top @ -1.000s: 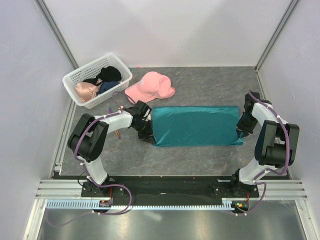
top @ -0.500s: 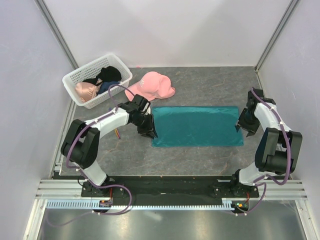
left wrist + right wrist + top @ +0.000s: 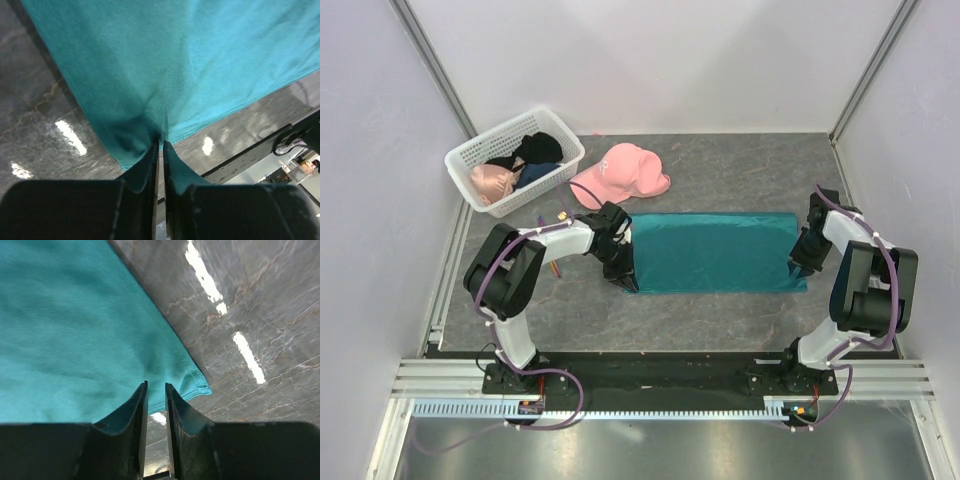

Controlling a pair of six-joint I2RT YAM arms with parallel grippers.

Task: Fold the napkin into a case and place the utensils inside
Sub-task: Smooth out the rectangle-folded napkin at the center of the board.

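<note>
The grey stone-patterned table is occupied at its middle by the napkin, which is laid flat as a long teal band running left to right. At the far left a white basket of clothes is set, with a pink cap just beside it. The band's near left corner is pinched by the left gripper, its jaws drawn almost together and the cloth puckered at them. The near right corner has the right gripper over it, its jaws slightly apart. The utensils are seen only as small slivers by the left arm.
</note>
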